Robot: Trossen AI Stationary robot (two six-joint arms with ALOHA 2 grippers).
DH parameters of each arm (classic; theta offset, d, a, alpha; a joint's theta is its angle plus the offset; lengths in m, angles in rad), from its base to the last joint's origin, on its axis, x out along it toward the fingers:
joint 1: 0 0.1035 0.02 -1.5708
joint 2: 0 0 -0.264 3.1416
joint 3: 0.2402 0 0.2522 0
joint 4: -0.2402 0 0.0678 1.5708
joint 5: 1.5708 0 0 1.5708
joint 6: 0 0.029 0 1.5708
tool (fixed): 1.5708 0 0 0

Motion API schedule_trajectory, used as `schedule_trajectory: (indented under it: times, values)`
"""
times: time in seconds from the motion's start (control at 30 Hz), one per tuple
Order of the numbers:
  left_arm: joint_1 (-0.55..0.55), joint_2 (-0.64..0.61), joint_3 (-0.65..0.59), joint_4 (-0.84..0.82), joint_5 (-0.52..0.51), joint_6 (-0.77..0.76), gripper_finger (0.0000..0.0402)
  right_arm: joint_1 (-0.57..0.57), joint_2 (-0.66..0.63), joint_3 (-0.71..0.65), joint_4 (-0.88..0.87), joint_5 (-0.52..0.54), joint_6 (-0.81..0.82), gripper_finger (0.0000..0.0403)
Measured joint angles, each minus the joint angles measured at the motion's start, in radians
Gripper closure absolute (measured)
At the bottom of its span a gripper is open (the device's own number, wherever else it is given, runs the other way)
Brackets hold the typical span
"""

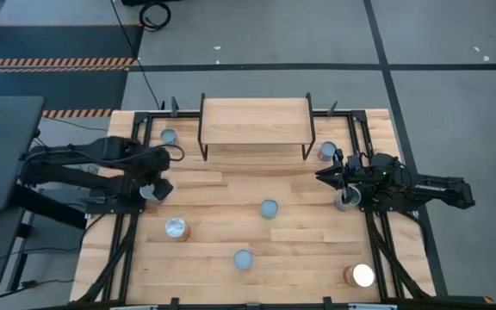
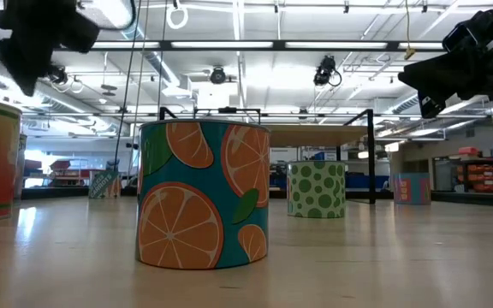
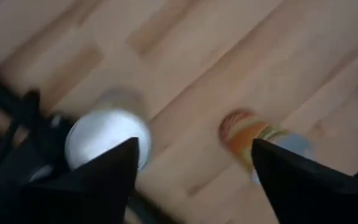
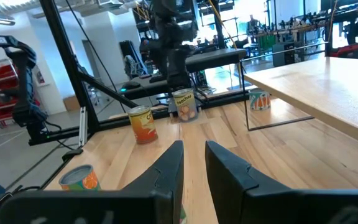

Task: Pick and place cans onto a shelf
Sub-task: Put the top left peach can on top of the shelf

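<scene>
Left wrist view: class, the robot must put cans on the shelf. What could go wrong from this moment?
1. The left tool is open, but the white-topped can sits by one finger, not between the two. Closing or lowering now could knock it aside.
2. The orange-labelled can is nearby and might be bumped.
3. The right tool waits near the table's right edge, right beside another can. A swing could topple it.

A: What surrounds the worktop (image 1: 231, 194)?
B: A grey floor (image 1: 455, 95) with dark lines; hazard-striped tape (image 1: 54, 62) lies beyond the worktop's far left corner.
A: And overhead?
B: Long ceiling lights (image 2: 315, 44) above the worktop.
</scene>
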Motion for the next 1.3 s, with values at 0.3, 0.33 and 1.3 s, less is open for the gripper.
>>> schedule_trajectory:
  times: [0.3,0.33,1.3]
  values:
    - [0.186,0.203,0.0,-0.171,-0.001,0.096,0.0047,0.0,0.0,0.0,0.0,0.0,0.0,0.0329]
    - [0.19,0.224,0.0,-0.171,0.002,0.107,0.0047,0.0,0.0,0.0,0.0,0.0,0.0,0.0329]
    - [0.199,0.383,-0.134,-0.056,-0.043,0.166,0.0049,0.0,0.001,0.0,0.01,0.003,0.0,0.0329]
